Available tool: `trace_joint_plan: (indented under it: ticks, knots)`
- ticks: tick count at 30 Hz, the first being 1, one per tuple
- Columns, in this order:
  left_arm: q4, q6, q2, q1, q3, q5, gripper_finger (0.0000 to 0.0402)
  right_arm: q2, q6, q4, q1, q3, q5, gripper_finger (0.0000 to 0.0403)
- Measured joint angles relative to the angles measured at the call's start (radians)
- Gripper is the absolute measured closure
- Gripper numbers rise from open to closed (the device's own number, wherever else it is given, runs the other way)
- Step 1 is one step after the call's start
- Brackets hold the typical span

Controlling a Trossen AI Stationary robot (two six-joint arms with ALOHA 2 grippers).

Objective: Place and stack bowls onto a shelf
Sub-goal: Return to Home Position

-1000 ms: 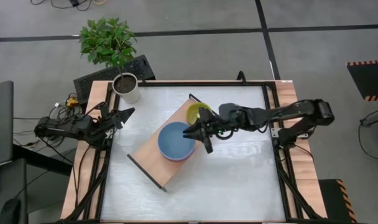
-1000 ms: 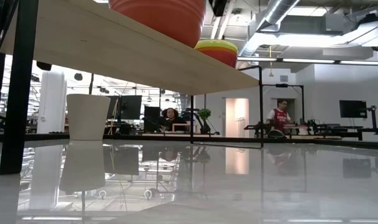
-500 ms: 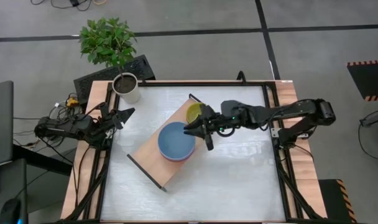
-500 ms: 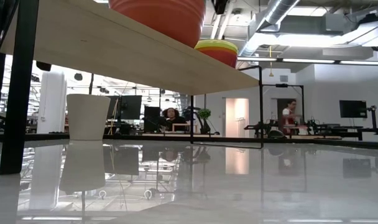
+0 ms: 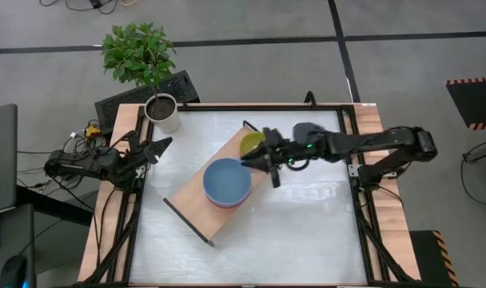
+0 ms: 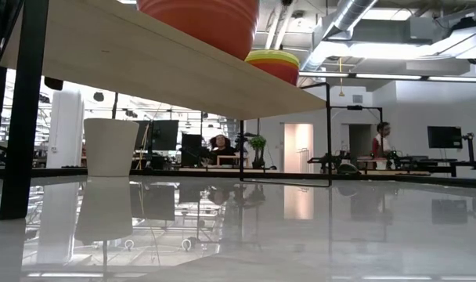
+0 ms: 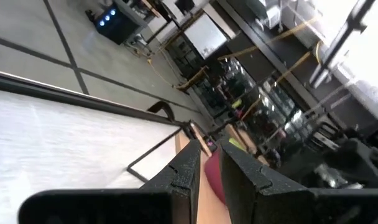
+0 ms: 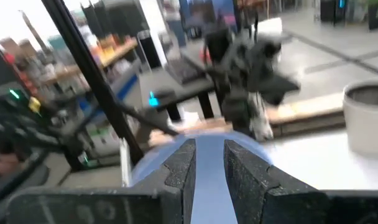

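Blue bowl (image 5: 227,181) sits on top of its stack, midway along the shelf (image 5: 193,210), unmoved from a second ago, with the yellow-green bowl (image 5: 249,144) just beside it toward the far end. The right tool (image 5: 260,174), fingers mostly shut and holding nothing, has drawn back off the blue bowl's rim and now hangs over the shelf's long edge, nearer the desk's (image 5: 307,232) right side. The left tool (image 5: 161,145) waits at the left edge near the white plant pot (image 5: 162,113), fingers a narrow gap apart, as before. In the room behind, a person (image 6: 381,141) has walked rightward.
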Motion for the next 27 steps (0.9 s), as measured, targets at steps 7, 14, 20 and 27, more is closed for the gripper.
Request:
trace_joint_plan:
  ticks: [7,14,20,27]
  knots:
    - [0.027,-0.132,0.0,0.0,0.0,0.005,0.0358,-0.221,0.097,-0.028,-0.001,0.0,-0.001,0.0295]
    - [-0.01,-0.186,0.0,0.0,0.0,0.072,0.0358,-0.396,0.116,-0.145,0.002,0.0,-0.003,0.0295]
    - [-0.004,-0.123,-0.001,0.0,0.0,-0.006,0.0358,-0.575,-0.002,-0.218,-0.072,-0.023,-0.019,0.0295]
    - [0.001,0.016,-0.001,0.0,0.0,0.16,0.0358,-0.892,0.052,-0.178,-0.187,-0.275,-0.014,0.0295]
